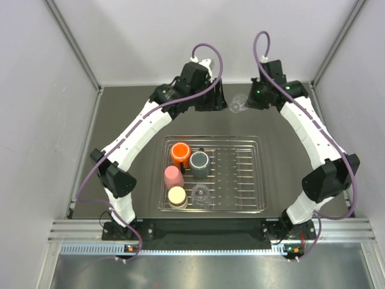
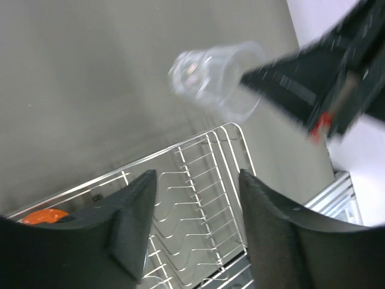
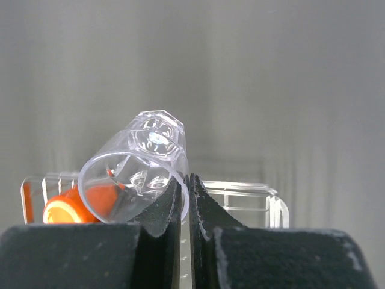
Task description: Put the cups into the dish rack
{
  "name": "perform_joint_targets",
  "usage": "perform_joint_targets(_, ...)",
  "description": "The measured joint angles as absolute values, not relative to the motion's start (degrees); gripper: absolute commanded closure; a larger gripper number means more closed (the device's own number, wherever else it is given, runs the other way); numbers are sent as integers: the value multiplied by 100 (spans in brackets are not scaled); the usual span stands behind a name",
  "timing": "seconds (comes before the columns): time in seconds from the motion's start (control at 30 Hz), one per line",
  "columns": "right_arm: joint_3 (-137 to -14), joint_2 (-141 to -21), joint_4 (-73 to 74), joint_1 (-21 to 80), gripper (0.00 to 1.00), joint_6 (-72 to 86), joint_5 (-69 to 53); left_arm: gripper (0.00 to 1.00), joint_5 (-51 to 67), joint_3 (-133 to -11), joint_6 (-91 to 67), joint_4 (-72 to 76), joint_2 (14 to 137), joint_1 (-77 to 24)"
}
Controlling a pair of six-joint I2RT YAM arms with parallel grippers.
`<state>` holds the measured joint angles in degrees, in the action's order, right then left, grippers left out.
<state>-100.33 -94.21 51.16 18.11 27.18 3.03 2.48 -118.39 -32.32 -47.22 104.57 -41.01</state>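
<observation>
The right gripper [image 3: 187, 180] is closed on the thin wall of a clear cup [image 3: 135, 174]. One finger is inside the mouth and the other is outside, and the two tips almost meet with only the plastic between them. The cup is tilted: its thick faceted base points up and away, and its open mouth points down toward the wrist. It hangs beyond the far edge of the dish rack [image 1: 263, 180], over the dark table [image 1: 120, 120], not inside the rack.

The left gripper [image 2: 195, 180] is just beside this cup, on the other side of it. Its two black fingers stand apart with a wide gap and nothing is between them. In its wrist view the cup and the right gripper look blurred, above a rounded corner of the rack.

The rack lies flat in the middle of the table, between the two arm bases and nearer to them than the held cup. All the cups in it are in its left half. The orange cup [image 1: 180, 153] and the dark grey cup [image 1: 200, 162] are side by side at the far side. The pink cup [image 1: 174, 176] is in front of the orange one, and the cream cup [image 1: 177, 196] is at the near edge. A second clear cup [image 1: 201, 195] is just beside the cream cup. From above I cannot say surely which of them stand mouth up.
</observation>
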Motion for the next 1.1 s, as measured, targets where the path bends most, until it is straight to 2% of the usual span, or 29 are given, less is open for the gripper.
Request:
perform_joint_targets(0.23,-10256,-9382,5367,2794,100,2657,760,49,220,-12042,-3341,-4880,10669,-4101)
perform_joint_targets(0.73,-10556,-9380,5581,3273,100,2650,1122,53,145,-12044,-3474,-5157,10678,-4101)
perform_joint_targets(0.8,-10556,-9380,5586,3330,100,2648,1138,57,145,-12044,-3492,-5157,10678,-4101)
perform_joint_targets(0.93,-10683,-9380,5669,3413,100,2558,1238,72,99,-12044,-3509,-5194,10678,-4101)
perform_joint_targets(1.07,-10809,-9380,5734,3505,100,2464,1343,88,25,-12051,-3557,-5227,10678,-4077)
perform_joint_targets(1.1,-10822,-9380,5732,3535,99,2445,1367,96,-3,-12051,-3570,-5253,10678,-4073)
